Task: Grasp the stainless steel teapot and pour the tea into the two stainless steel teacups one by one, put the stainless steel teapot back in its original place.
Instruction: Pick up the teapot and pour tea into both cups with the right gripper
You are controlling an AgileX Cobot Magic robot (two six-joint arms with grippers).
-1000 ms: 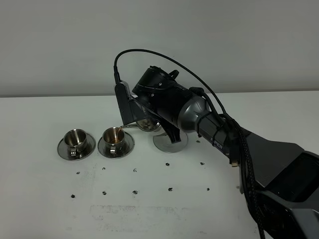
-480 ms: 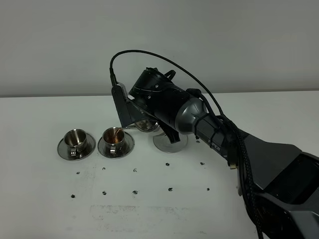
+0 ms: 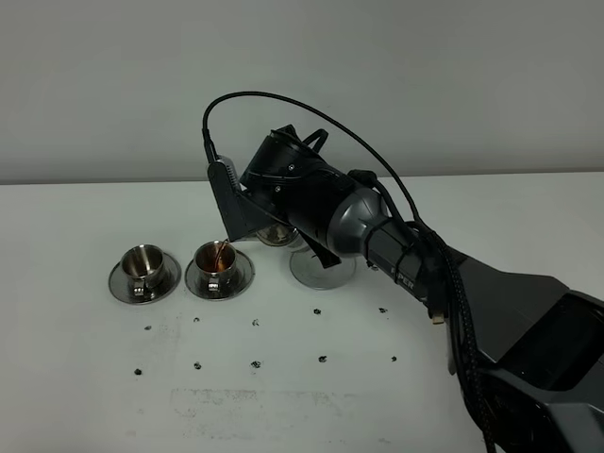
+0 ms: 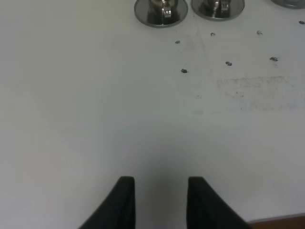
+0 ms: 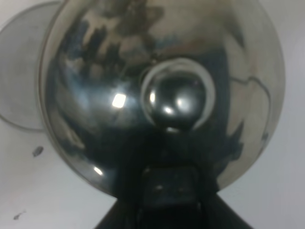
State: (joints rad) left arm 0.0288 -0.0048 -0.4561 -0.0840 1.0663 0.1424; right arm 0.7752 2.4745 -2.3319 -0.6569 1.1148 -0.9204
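Note:
In the exterior high view my right gripper reaches across the middle, shut on the stainless steel teapot, which is tipped to the left. A thin brown stream runs from its spout into the right-hand teacup on its saucer. The left-hand teacup stands beside it, apart from the stream. The bare saucer, the original place, lies under the arm. The right wrist view is filled by the teapot's lid and knob. My left gripper hovers over bare table, fingers apart with nothing between; both teacups lie far ahead of it.
Small dark spots dot the white table in front of the cups. The right arm's black cable loops above the wrist. A grey wall backs the table. Part of the bare saucer shows beside the pot in the right wrist view.
The right wrist has shifted slightly left and up, tipping the teapot a bit further. The stream still falls into the right-hand teacup. The cups have not moved.

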